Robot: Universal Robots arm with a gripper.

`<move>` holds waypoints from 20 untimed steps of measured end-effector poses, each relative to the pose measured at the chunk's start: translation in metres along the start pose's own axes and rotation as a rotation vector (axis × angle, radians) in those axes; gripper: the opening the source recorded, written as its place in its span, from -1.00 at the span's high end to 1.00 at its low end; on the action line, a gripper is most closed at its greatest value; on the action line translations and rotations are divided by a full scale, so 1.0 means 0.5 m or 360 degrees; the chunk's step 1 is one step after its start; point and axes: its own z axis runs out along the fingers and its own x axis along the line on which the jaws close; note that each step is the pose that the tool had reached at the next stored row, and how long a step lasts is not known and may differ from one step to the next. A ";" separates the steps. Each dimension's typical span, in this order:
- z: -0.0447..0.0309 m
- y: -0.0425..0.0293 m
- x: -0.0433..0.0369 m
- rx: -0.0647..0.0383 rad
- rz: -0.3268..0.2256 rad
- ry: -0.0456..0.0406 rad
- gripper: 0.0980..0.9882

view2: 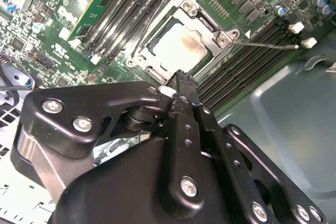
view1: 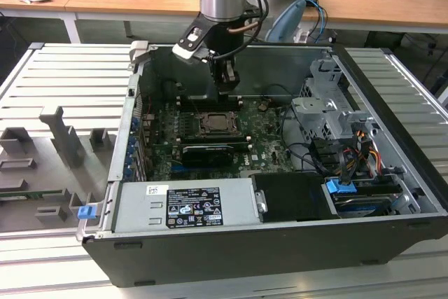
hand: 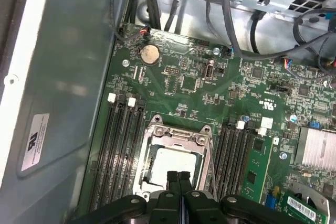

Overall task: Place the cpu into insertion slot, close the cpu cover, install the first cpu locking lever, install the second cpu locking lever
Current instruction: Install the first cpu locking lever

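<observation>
An open computer case [view1: 210,253] lies on its side, holding a green motherboard [hand: 210,98]. In the board's insertion slot [hand: 145,174] sits the pale cpu [view2: 178,51], with the cpu cover [view2: 190,10] lying flat around it. The gripper [hand: 179,179] hovers just above the cover, its fingers pressed together and holding nothing.

Power supply [view1: 238,201]: black label [view1: 192,208] with white print and symbols, small white sticker [view1: 155,190] beside it; nothing legible. Case wall [hand: 68,66]: grey sticker [hand: 35,141], lettering not legible. Motherboard [hand: 184,98]: white printed marks, none readable.
</observation>
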 end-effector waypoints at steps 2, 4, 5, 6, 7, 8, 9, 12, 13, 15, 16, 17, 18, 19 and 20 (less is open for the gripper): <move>0.000 0.000 0.000 -0.0002 -0.0025 0.0001 0.98; 0.000 0.000 0.000 -0.0004 -0.0070 0.0003 0.98; 0.000 0.000 0.000 -0.0007 -0.0104 0.0004 0.98; 0.000 0.000 0.000 -0.0007 -0.0117 0.0005 0.98; 0.000 0.000 0.000 -0.0008 -0.0136 0.0006 0.98; 0.000 0.000 0.000 -0.0010 -0.0162 0.0007 0.98; 0.000 0.000 0.000 -0.0012 -0.0189 0.0008 0.98; 0.000 0.000 0.000 -0.0015 -0.0235 0.0010 0.98; 0.000 0.000 0.000 -0.0015 -0.0242 0.0010 0.98; 0.000 0.000 0.000 -0.0017 -0.0272 0.0012 0.98; 0.000 0.000 0.000 -0.0018 -0.0287 0.0012 0.98; 0.000 0.000 0.000 -0.0019 -0.0306 0.0013 0.98; 0.000 0.000 0.000 -0.0020 -0.0325 0.0014 0.98; 0.000 0.000 0.000 -0.0021 -0.0342 0.0015 0.98; 0.000 0.000 0.000 -0.0022 -0.0354 0.0015 0.98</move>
